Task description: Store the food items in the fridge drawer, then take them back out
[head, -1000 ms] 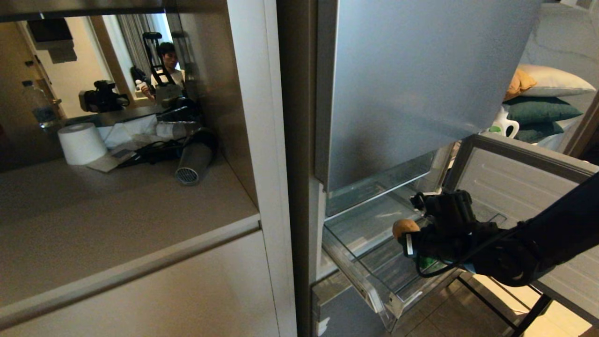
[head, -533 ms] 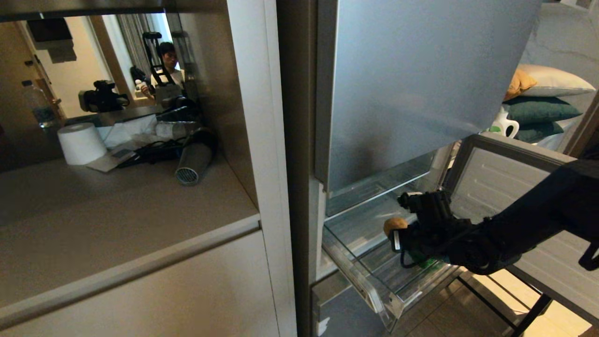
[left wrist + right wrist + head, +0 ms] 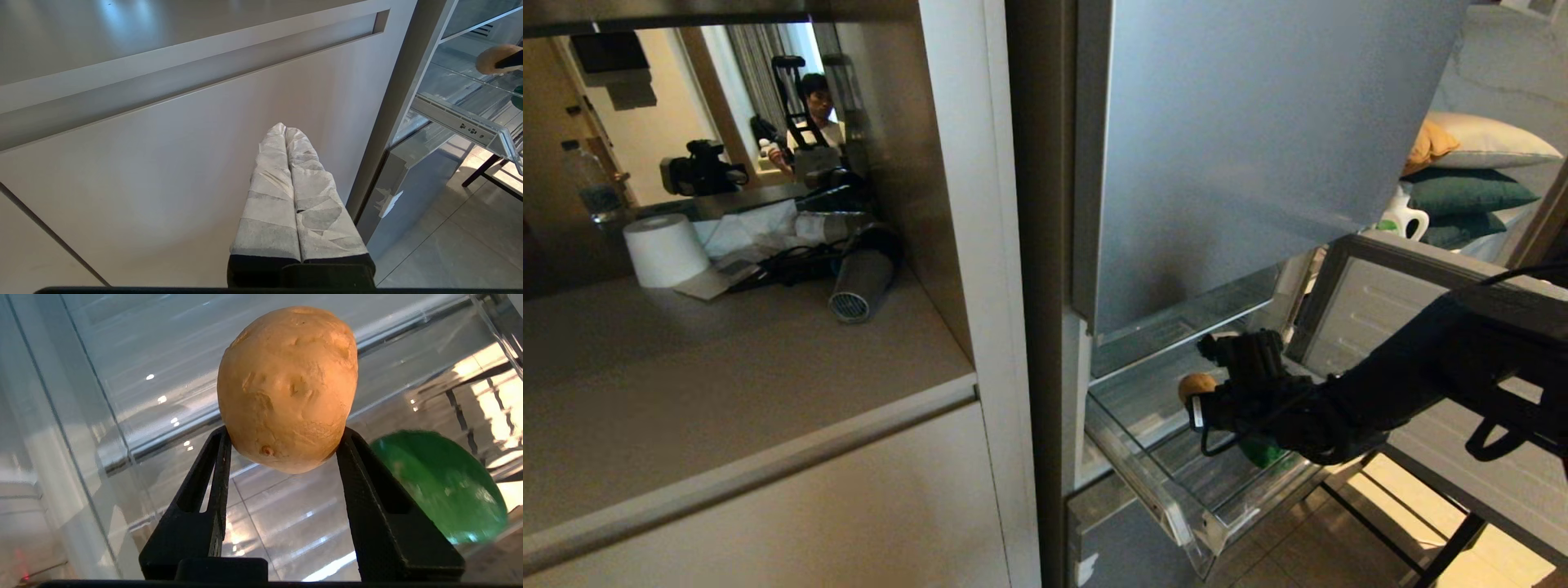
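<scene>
The robot's right gripper (image 3: 286, 457) holds a potato (image 3: 288, 390) clamped between its two black fingers (image 3: 206, 490), jaws about half spread around the tuber's lower half, poised above the pulled-out fridge drawer (image 3: 1176, 510). Judging by how things lie, this is the storing half of the job: the green bell pepper (image 3: 443, 486) already rests on the clear bin's floor, just beside and below the gripper, while the potato is not yet set down. The next move looks to call for a short descent into the free stretch of floor on the side away from the pepper, then a release low enough that the rounded tuber does not roll against the transparent wall or knock the pepper. The potato is tan-brown, oval, dimpled with small eyes, its skin matte and unbroken; held near its base, it could tip if jolted. The left gripper (image 3: 292, 192), its white-wrapped fingers pressed together and empty, hangs idle before the beige cabinet door (image 3: 163, 163), well apart from the drawer
</scene>
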